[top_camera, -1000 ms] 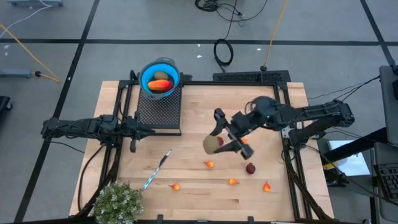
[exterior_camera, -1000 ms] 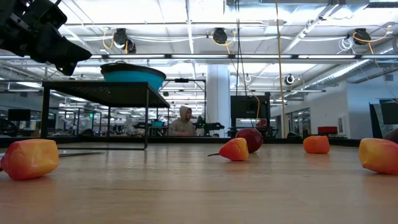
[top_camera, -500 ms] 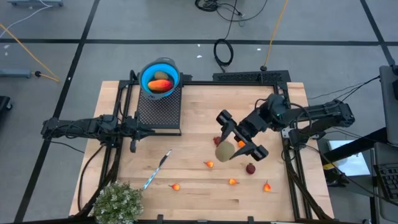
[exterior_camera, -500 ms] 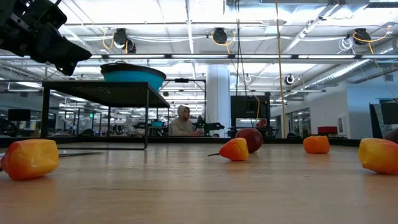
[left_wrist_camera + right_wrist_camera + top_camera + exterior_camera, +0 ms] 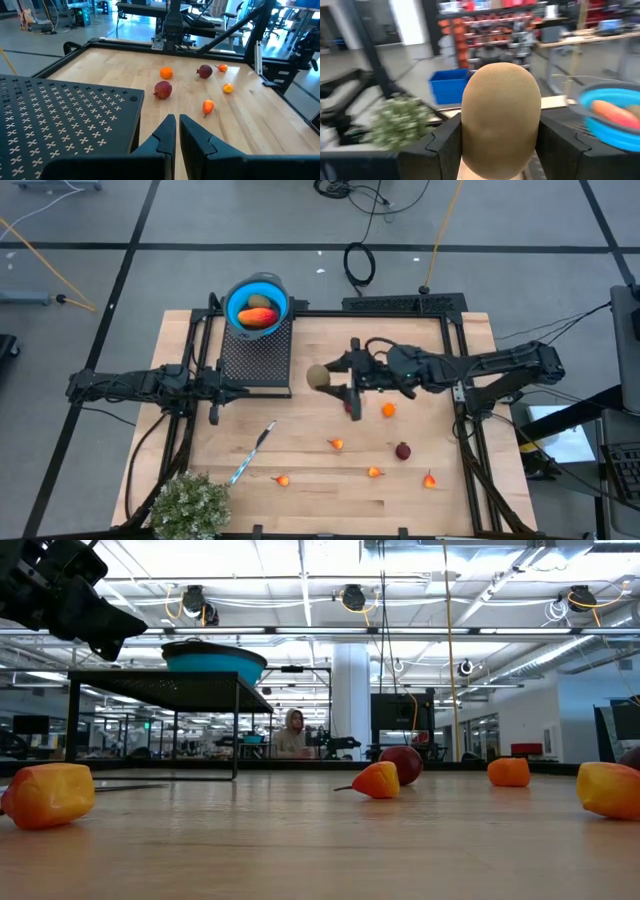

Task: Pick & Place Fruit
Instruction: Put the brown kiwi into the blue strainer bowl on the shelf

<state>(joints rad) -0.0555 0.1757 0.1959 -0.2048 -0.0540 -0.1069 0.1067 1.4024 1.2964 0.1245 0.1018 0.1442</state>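
My right gripper (image 5: 326,376) hangs over the table's middle, level, shut on an olive-brown oval fruit (image 5: 501,115). To its left, a blue bowl (image 5: 258,305) holding a red-orange piece and another fruit sits on a black perforated stand (image 5: 255,352). On the table lie an orange ball (image 5: 388,409), a dark red ball (image 5: 402,450) and tiny orange bits (image 5: 337,444). Another dark red ball (image 5: 163,90) lies under the right arm. My left gripper (image 5: 175,131) is shut on nothing beside the stand. My right gripper pinches the oval fruit by its two opposite sides (image 5: 470,125) between its two fingers (image 5: 445,145). The fingers come level from the table's right, pointing toward the stand. The fruit is lifted clear of the table.
A blue-handled knife (image 5: 252,450) lies left of centre, and a bushy green plant (image 5: 188,505) stands at the near left corner. More orange bits (image 5: 374,472) lie near the front edge. A black frame rims the table's far and side edges.
My right gripper has swung with the oval fruit from over the table's middle toward the far edge and left, toward the stand. Its wrist has turned from slanting down to level. The fruit has stayed in the hold, clear of the table.
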